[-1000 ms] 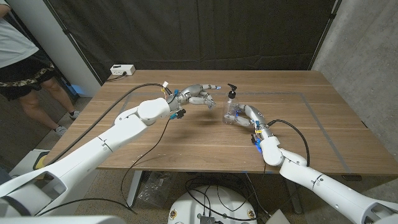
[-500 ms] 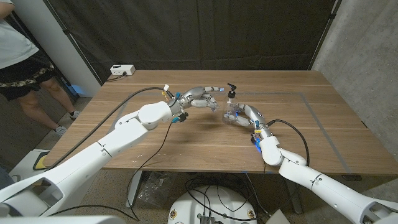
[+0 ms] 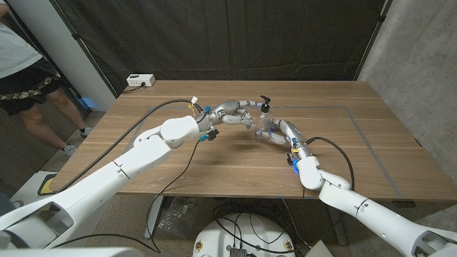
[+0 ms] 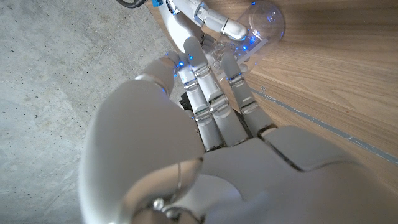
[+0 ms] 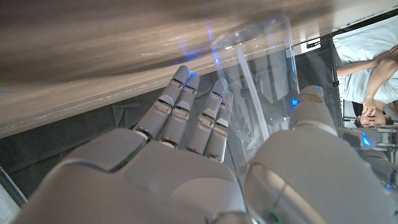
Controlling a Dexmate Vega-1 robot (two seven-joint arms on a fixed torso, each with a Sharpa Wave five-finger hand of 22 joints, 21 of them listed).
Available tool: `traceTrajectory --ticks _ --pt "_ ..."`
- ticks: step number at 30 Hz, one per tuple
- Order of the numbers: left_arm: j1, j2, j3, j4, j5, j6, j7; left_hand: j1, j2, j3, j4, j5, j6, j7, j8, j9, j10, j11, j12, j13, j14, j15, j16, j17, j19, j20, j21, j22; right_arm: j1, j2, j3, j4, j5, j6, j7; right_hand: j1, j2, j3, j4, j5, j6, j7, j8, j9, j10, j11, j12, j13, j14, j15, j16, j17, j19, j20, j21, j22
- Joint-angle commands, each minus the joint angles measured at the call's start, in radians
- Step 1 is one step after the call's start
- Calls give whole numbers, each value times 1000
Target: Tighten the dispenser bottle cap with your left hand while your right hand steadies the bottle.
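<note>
Bottle base: your right hand hides it.
Cap contact: too small; you can't tell whether your left hand touches the pump cap.

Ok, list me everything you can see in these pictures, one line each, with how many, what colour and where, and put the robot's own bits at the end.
dispenser bottle: one, clear with a black pump cap, standing right of the table's middle, inside the right hand's grasp.
wooden table: one, brown, under both arms, with thin grey lines marked on it.
white box: one, at the table's far left corner.
curtain: one, black, behind the table.
person: one, white top and dark patterned shorts, standing off the table's left side.
left hand: one, silver, reaching to the pump cap; whether it grips it is hard to tell.
right hand: one, silver, holds the bottle's body.
</note>
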Motion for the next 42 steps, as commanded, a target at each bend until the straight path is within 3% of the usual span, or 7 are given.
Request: traceTrajectory --ticks 1,25,42 --pt "-10 0 10 1 -1 26 -13 -2 7 10 -2 7 1 8 0 3 16 -10 19 40 12 5 -3 5 -3 1 9 1 6 3 -6 2 -1 -1 1 282 282 42 35 7 136 -127 8 5 12 -3 8 3 7 -57 2 3 2 -42 5 3" --pt "-13 -5 19 3 -11 79 0 -8 0 21 -1 10 1 18 0 3 20 -12 22 36 17 5 -5 13 -12 2 38 -10 -5 -10 2 -9 16 -6 16 281 282 46 37 7 138 -127 5 5 16 -3 8 3 7 -53 1 4 1 -41 8 4" --pt "-93 -35 72 50 17 114 -53 -8 -6 30 -3 11 1 25 0 3 18 -12 23 35 18 4 -8 18 -16 2 59 -18 -22 -16 14 -28 24 -14 10 281 282 49 38 7 141 -127 4 5 17 -3 8 3 10 -53 2 4 1 -41 10 4"
